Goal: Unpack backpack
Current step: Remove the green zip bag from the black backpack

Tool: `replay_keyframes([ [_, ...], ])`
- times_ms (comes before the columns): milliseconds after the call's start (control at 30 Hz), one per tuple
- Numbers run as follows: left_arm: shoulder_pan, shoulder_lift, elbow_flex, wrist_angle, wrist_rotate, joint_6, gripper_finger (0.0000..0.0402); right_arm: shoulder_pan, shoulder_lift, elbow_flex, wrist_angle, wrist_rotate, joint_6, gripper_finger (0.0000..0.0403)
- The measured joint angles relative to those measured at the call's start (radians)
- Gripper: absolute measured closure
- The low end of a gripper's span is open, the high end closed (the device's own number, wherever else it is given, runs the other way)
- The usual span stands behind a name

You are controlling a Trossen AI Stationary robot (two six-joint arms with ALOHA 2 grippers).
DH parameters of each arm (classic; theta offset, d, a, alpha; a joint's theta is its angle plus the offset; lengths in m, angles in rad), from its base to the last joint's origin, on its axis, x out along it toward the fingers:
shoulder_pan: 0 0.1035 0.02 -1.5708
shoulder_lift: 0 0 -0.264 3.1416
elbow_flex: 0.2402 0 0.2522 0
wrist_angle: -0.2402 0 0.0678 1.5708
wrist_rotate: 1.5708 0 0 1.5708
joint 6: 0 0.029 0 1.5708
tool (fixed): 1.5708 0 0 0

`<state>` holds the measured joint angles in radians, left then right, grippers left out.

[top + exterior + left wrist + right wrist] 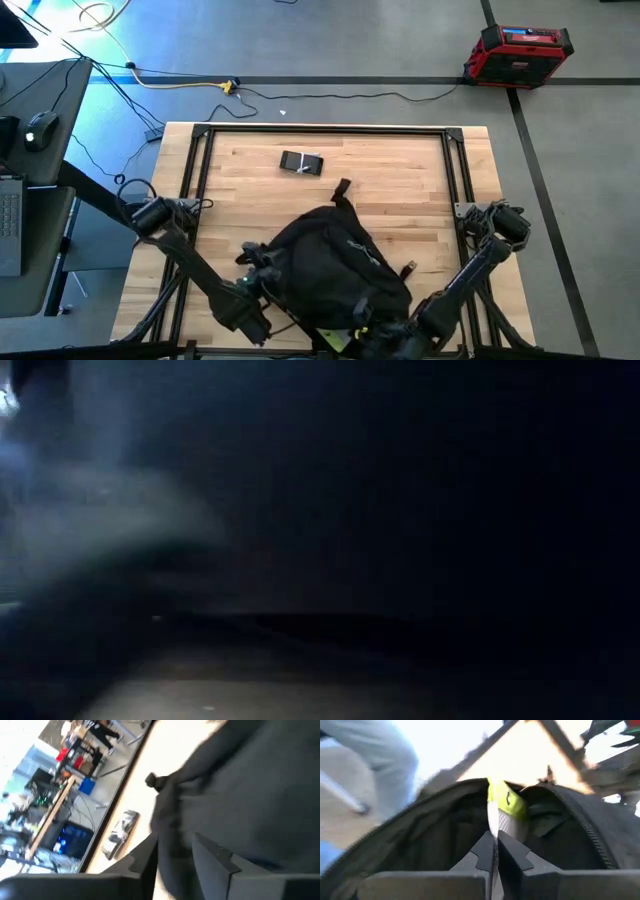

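Observation:
The black backpack [330,265] lies near the table's front edge with its zipped mouth [470,815] open. A translucent pouch with neon-yellow trim [504,807] sticks out of that mouth, and my right gripper [495,852] is shut on it; from above, the gripper [357,332] is at the backpack's near end. My left gripper [175,862] stands at the backpack's left side [258,260] with its fingers apart and black fabric [235,795] between and beyond them. The low view is dark and shows nothing clearly. My left gripper has backpack fabric [172,860] between its spread fingers; whether they touch it I cannot tell. My right gripper pinches the pouch's pale lower edge [496,829] between its two fingers, just below the yellow trim. The pouch stands upright beyond the fingertips, its lower part still inside the backpack's mouth.
A small dark and silver object [301,162] lies on the wood toward the far edge, left of the backpack's strap [341,190]. Black frame rails [200,150] border the tabletop. A red case [518,52] sits on the floor beyond the table's far right corner.

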<state>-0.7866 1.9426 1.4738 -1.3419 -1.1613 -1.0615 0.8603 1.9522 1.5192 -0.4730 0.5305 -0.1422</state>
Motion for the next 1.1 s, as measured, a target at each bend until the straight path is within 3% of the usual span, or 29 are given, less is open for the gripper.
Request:
replay_keyframes([
  [133,0.041,-0.060,-0.010,-0.024,0.008,-0.103,0.0266,0.005,0.003,0.000,-0.021,-0.008,0.040,0.0403],
  [367,0.183,-0.124,-0.058,-0.016,0.169,-0.129,0.0227,-0.001,0.005,0.000,-0.023,-0.011,0.056,0.0403],
  [467,0.254,-0.162,-0.086,0.061,0.288,-0.045,0.0208,-0.004,0.005,0.000,-0.024,-0.012,0.056,0.0403],
  [667,0.381,-0.251,-0.178,0.370,0.519,0.212,0.0180,-0.009,0.005,-0.001,-0.024,-0.016,0.056,0.0403],
  [967,0.528,-0.260,-0.345,0.596,0.746,0.332,0.0178,-0.009,0.006,-0.002,-0.025,-0.016,0.075,0.0403],
  [1100,0.549,-0.261,-0.387,0.653,0.783,0.347,0.0217,-0.009,0.006,-0.002,-0.026,-0.016,0.071,0.0403],
])
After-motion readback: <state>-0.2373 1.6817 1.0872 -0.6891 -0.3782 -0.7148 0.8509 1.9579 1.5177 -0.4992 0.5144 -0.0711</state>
